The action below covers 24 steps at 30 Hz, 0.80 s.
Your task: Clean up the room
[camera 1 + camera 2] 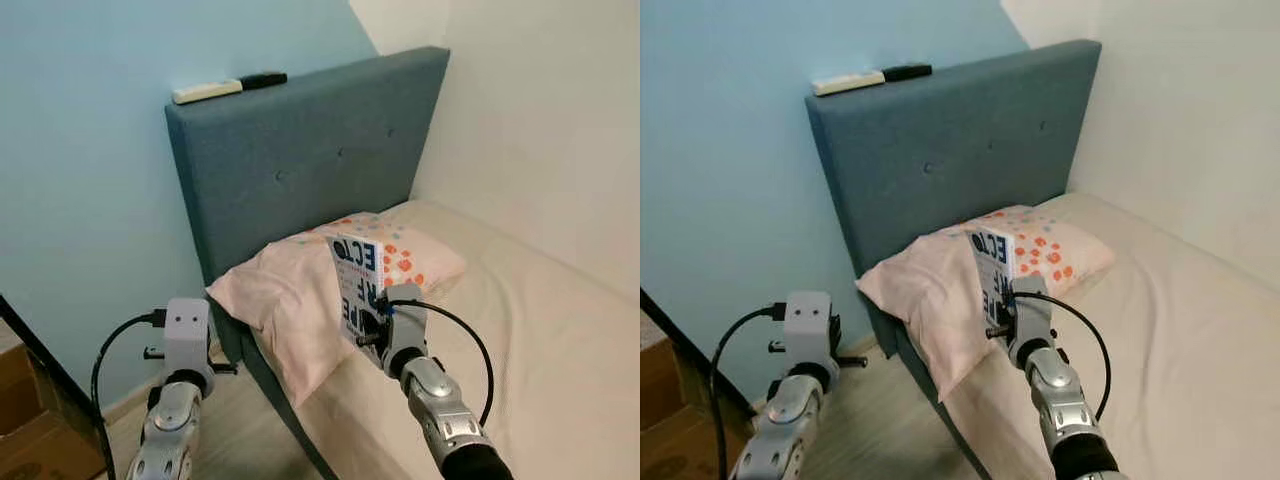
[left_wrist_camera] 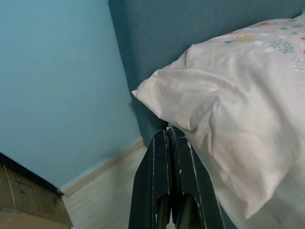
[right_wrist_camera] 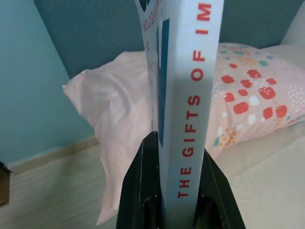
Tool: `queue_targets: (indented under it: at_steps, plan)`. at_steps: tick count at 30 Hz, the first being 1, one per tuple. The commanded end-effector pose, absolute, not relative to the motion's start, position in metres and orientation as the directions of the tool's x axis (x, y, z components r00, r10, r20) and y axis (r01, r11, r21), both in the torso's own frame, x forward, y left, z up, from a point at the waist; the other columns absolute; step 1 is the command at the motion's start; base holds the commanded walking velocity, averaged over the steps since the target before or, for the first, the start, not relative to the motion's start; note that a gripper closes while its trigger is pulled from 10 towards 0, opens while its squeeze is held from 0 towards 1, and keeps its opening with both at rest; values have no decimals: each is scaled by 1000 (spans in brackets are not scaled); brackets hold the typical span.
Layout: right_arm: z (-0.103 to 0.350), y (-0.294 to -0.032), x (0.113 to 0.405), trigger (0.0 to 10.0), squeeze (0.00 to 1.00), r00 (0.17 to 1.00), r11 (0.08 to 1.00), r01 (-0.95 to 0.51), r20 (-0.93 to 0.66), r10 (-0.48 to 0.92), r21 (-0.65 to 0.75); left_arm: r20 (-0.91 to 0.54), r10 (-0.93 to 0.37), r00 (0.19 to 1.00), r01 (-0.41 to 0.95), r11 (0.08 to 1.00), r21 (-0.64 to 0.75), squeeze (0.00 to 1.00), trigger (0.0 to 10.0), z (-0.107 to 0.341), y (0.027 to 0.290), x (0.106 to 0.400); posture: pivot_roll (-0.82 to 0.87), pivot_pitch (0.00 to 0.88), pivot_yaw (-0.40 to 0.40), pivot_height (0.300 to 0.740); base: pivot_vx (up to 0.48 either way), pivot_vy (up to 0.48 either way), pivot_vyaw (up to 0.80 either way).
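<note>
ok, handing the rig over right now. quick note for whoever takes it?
Right tool: shut on the book, held upright above the bed, in front of the pillow.
Left tool: shut, holding nothing, low beside the bed near the pillow's corner.
Two remotes lie on top of the headboard; a cardboard box sits on the floor to the left.
Done: book picked up.
Left: put the book away; probably the remotes too.

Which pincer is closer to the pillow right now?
Right. The right pincer holds the book upright in front of the pillow, above the bed. The left pincer is shut, off the bed's side over the floor, short of the pillow's corner.
</note>
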State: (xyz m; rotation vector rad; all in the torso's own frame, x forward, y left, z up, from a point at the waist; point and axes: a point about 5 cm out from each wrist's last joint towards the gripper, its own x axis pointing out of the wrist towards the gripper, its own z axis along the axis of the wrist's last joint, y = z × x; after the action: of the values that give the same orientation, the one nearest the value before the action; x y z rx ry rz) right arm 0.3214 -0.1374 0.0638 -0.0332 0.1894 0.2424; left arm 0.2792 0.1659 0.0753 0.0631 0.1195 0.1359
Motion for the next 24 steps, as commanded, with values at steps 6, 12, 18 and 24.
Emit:
queue_targets:
  at_steps: [6,12,18,24]
  plan:
    - [65,-135,321,10000,0,953,966,-255,-179,245,-33,-116,145,983,-135,987,91,0,10000,75,168,276,1,69,-42,740,0,0,456]
    - [65,-135,321,10000,0,952,966,-255,-181,245,-32,-129,138,982,-127,988,93,0,10000,73,166,277,1,73,-39,740,0,0,800]
    - [65,-138,322,10000,0,953,968,-249,-184,239,-33,-136,130,982,-117,988,98,0,10000,73,165,277,2,78,-36,740,0,0,800]
    - [65,-142,322,10000,0,958,973,-227,-187,217,-34,-143,115,983,-101,990,100,0,10000,72,163,276,1,81,-30,740,0,0,800]
